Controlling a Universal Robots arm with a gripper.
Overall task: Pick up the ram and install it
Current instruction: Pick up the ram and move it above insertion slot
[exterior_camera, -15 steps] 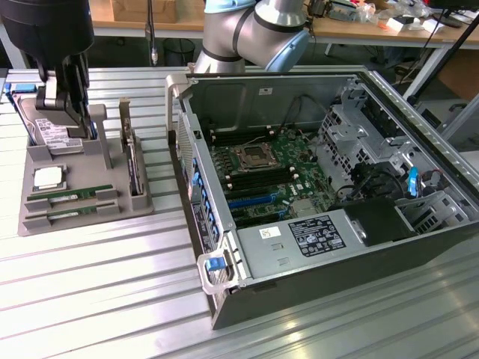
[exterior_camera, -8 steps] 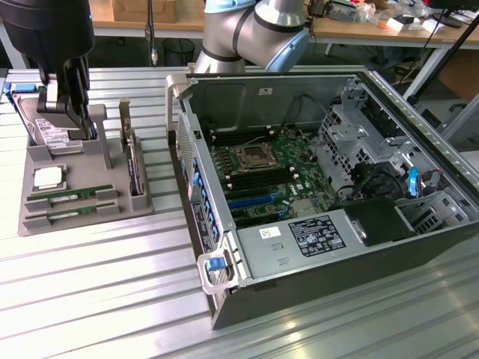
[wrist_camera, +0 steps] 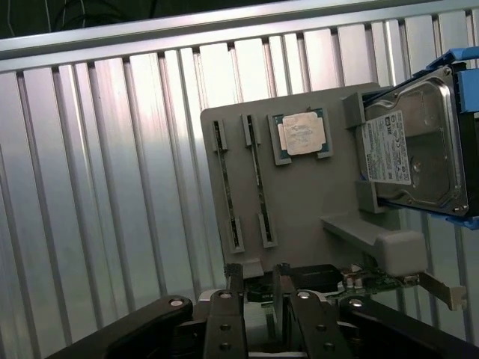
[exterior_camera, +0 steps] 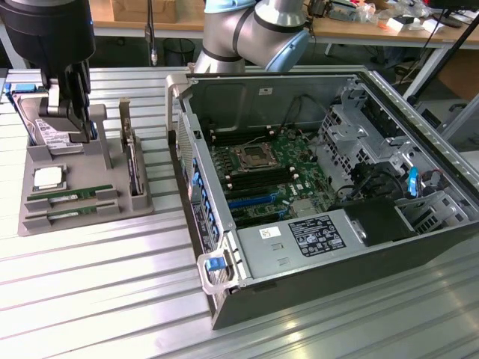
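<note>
Green and thin, two sticks stand on edge in slots along the near side of a grey tray [exterior_camera: 90, 213] at the exterior view's left: one ram stick [exterior_camera: 69, 196] [wrist_camera: 258, 187] and, just in front of it, a second ram stick [exterior_camera: 71, 210] [wrist_camera: 227, 194]. They lie parallel, with their long axes running across the exterior view from left to right and rising slightly toward the right.

Behind them on the tray sit a square silver processor [exterior_camera: 49, 177] and, at the back, a hard drive [exterior_camera: 45, 131] propped up. The claw [exterior_camera: 71, 123] [wrist_camera: 258, 273] hangs over the tray's rear by the hard drive, apart from both sticks. In the wrist view its fingers [wrist_camera: 234, 278] are parted by a narrow gap and hold nothing.

Farther right, on the ribbed metal counter [exterior_camera: 97, 284], an open computer case [exterior_camera: 314, 295] shows its motherboard [exterior_camera: 284, 142].
</note>
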